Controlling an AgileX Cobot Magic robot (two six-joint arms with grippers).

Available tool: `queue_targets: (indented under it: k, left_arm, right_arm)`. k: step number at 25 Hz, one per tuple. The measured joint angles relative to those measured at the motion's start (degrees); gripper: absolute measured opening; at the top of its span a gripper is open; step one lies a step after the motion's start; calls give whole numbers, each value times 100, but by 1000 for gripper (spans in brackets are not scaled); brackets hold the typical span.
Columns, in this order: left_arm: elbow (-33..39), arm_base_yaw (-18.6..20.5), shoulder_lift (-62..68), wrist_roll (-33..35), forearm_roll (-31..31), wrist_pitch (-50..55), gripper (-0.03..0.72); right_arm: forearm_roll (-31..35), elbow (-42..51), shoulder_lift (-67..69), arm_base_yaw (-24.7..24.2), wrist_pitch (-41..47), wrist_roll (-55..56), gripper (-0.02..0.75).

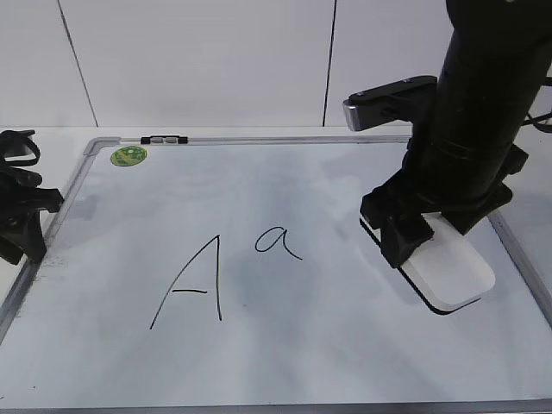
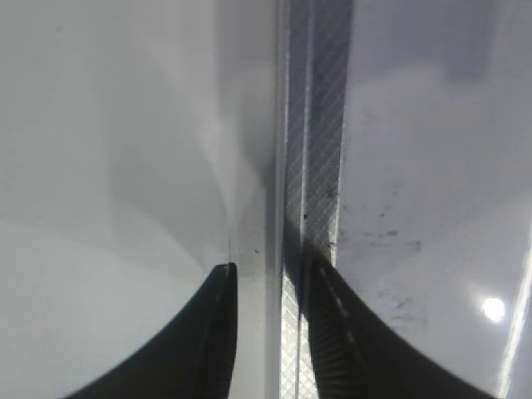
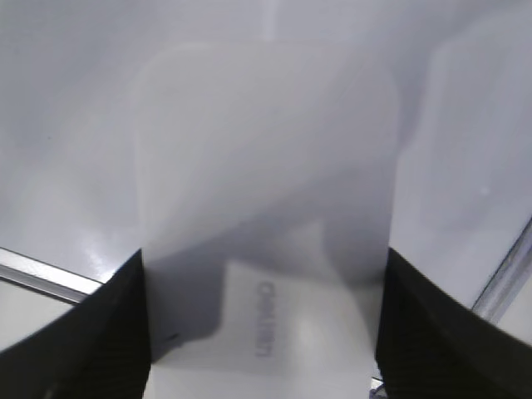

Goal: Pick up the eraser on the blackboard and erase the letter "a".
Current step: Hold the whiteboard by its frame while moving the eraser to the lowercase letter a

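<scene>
Rounded white plastic eraser (image 3: 266, 208) between black right pincer (image 3: 262, 332) fingers, gripped, on glossy blackboard (image 1: 285, 345).

A large capital "A" (image 1: 191, 285) in black marker sits well below a round green sticker (image 1: 128, 155), with a small black-and-white clip (image 1: 164, 139) just right of that sticker.

We see a white table (image 1: 52, 138) carrying the blackboard (image 1: 302, 345), which lies flat on it and fills most of the top; bare table shows only beyond the board's far edge and at the sides. The board's grey frame (image 1: 259, 139) has rounded corners. In the left wrist view, the frame's left rail (image 2: 312, 125) runs between table and board surface.
</scene>
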Motion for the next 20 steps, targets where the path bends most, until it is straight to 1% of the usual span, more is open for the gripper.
queue_targets:
  k: [2,6,12,16,20]
  left_arm:
    - [0,0,0,0,-20,11,169]
    - [0,0,0,0,-63,20,27]
    - [0,0,0,0,-90,20,17]
    - [0,0,0,0,-90,20,17]
    - [0,0,0,0,-90,20,17]
  right_arm:
    - [0,0,9,0,0,0,524]
    - [2,0,9,0,0,0,524]
    - [2,0,58,0,0,0,524]
    - [2,-57,340,0,12,0,524]
    - [2,-411,872,0,12,-10,524]
